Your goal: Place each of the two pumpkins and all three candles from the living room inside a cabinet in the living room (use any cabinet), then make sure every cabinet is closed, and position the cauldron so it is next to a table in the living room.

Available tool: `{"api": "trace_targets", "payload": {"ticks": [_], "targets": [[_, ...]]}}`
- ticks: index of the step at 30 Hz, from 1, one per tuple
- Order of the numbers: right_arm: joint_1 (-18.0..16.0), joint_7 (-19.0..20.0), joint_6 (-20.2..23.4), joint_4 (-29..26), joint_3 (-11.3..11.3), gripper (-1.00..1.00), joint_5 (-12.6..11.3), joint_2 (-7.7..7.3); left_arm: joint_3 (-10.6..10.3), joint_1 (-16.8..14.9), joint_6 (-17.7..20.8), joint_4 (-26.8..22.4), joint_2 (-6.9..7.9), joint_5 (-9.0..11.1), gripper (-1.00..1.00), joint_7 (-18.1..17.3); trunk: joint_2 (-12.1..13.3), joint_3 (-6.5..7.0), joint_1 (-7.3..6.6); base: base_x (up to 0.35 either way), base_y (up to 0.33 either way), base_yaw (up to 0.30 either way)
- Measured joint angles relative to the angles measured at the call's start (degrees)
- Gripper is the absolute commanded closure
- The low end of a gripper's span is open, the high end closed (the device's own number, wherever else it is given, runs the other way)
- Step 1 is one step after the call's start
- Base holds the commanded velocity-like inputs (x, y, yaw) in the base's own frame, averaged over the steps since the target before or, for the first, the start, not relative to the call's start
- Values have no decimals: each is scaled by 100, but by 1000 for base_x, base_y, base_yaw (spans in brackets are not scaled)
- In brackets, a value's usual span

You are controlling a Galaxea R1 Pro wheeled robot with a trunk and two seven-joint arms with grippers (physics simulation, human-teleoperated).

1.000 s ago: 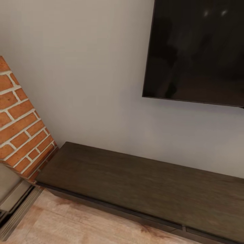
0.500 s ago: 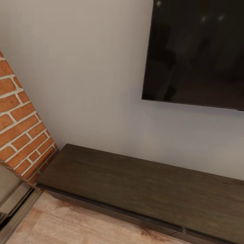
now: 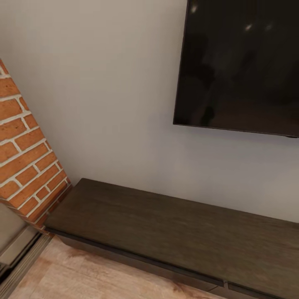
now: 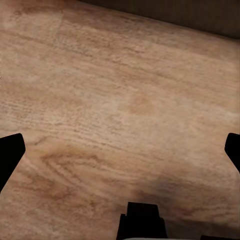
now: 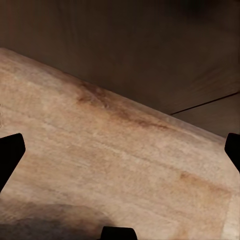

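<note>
The long, low, dark-brown cabinet [image 3: 174, 232] runs along the wall in the head view, its flat top bare and its drawer fronts flush and shut. The same cabinet's dark front [image 5: 140, 55], with a thin seam between two drawer fronts, fills the far part of the right wrist view. My left gripper [image 4: 120, 150] hangs open over bare wooden floor, black fingertips [image 4: 10, 152] at both edges of its view. My right gripper [image 5: 120, 150] is open too, over floor just in front of the cabinet. Pumpkins, candles and cauldron are out of view.
A black TV screen [image 3: 241, 66] hangs on the pale wall above the cabinet. A red brick column [image 3: 25, 158] stands at the cabinet's left end, with a grey ledge [image 3: 16, 249] at its foot. Light wooden floor [image 3: 83, 278] lies in front.
The whole head picture has shifted slightly downward, so the camera has tilted or risen a little. The cabinet itself has not changed.
</note>
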Motion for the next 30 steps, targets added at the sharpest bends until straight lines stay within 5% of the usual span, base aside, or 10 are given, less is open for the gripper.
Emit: {"api": "trace_targets", "payload": {"ticks": [30], "targets": [[0, 0, 1, 6, -1, -100, 0, 15, 7, 0, 8, 0, -26, -6, -100, -33, 0, -158, 0, 0, 0, 176]]}}
